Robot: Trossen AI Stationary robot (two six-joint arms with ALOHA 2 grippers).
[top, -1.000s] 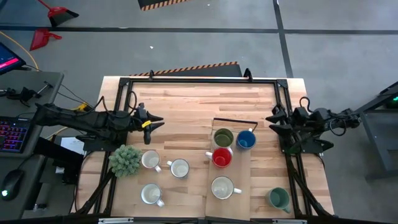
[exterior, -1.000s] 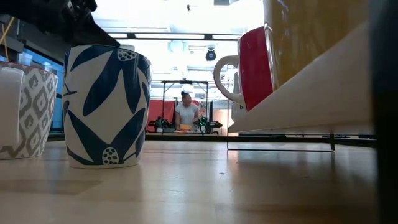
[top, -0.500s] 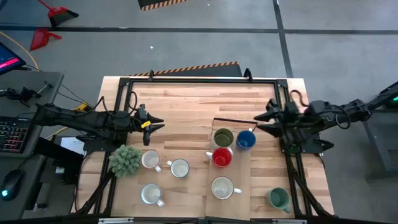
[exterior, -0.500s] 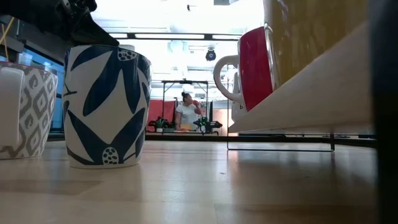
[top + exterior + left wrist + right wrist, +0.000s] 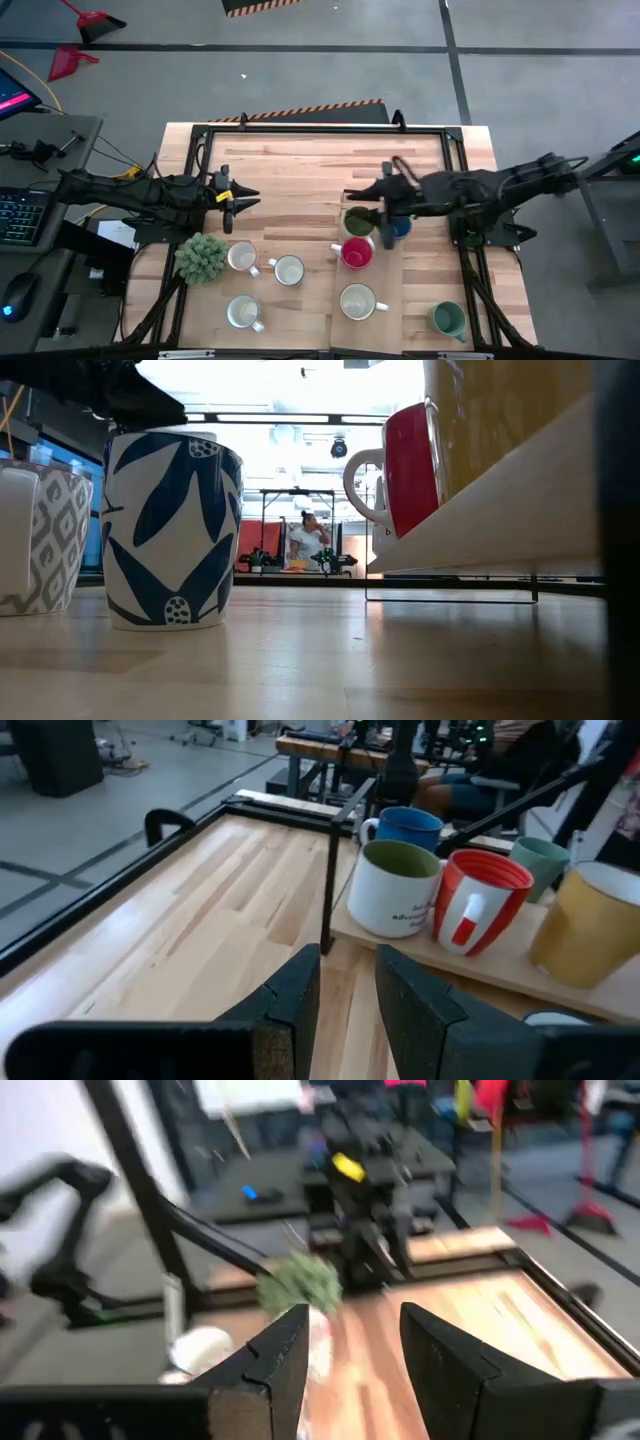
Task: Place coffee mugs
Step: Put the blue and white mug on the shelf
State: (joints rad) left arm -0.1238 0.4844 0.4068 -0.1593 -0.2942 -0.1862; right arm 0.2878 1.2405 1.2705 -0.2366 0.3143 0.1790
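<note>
**Right claw over the raised board, empty; mugs split across the surface**

Right claw (image 5: 368, 190): reached in over the far end of the raised wooden board (image 5: 385, 312), above and just beside the olive green mug (image 5: 359, 220) and the blue mug (image 5: 397, 225). Its fingers (image 5: 270, 1360) stand spread, nothing between them.

Left claw (image 5: 245, 197): waits over bare wood on the left, apart from every mug. Fingers (image 5: 290, 1005) part-way apart with only open wood in the gap; grasping nothing.

Mugs on the board: olive green and blue at the far end, red mug (image 5: 355, 252) next, a yellow mug (image 5: 356, 300) nearer.

Mugs off it:
- teal green mug (image 5: 447, 319) at the near right of the surface
- three white or cream mugs on the left half, (image 5: 242, 257), (image 5: 288, 270), (image 5: 243, 312), by the bushy plant (image 5: 201, 257)
- low view shows a blue-leaf patterned mug (image 5: 170, 530) up close; cannot match it to one seen from overhead

Judgement on the step: right arm seems to be passing over the board towards the mugs on the left half, which one I cannot tell. To do it well:
- come down plumb, one finger inside the rim, one outside
- choose the rim side away from the neighbour; the left-half mugs sit close together, so a wide approach would knock one
- keep clear of the handle
- lift straight before travelling sideways
</note>
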